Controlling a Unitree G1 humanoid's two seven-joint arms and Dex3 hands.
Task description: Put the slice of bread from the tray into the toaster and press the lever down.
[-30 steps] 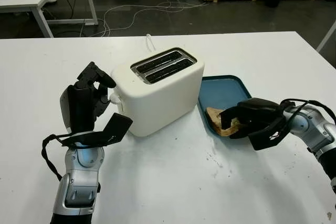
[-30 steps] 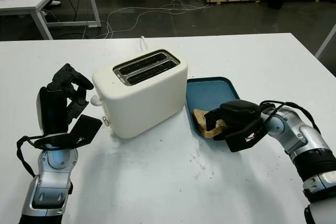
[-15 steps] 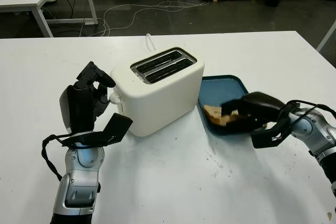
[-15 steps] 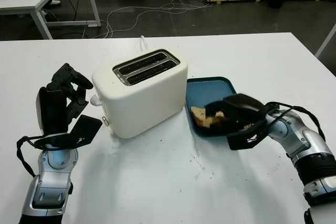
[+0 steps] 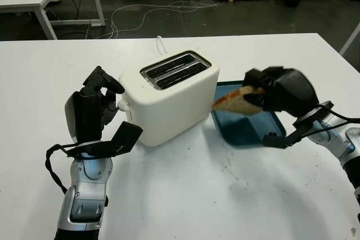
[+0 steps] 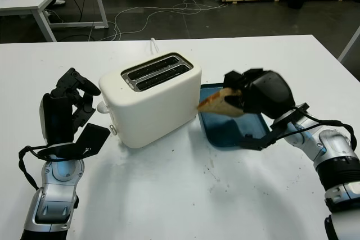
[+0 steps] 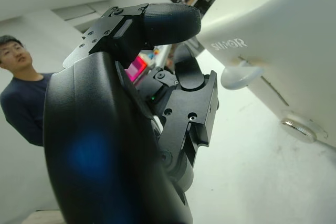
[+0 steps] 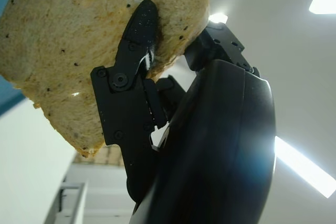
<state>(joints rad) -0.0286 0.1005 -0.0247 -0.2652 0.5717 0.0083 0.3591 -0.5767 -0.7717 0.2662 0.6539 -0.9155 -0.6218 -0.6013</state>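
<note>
Above the tray: right hand [image 5: 275,91] grips the speckled bread [image 5: 236,102], lifted.
Tray [image 5: 247,130]: blue, right of the smooth cream toaster [image 5: 169,96].
Left hand [image 5: 93,105]: curled, empty, beside the lever [image 7: 240,74].
Left wrist view: a person [image 7: 23,98].

white table [image 5: 185,195], toaster [image 5: 169,102], blue tray [image 5: 247,130]

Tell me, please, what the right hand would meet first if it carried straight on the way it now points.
Probably the toaster: the right hand holds the bread slice pointing at its upper side. Depth is unclear.
</note>
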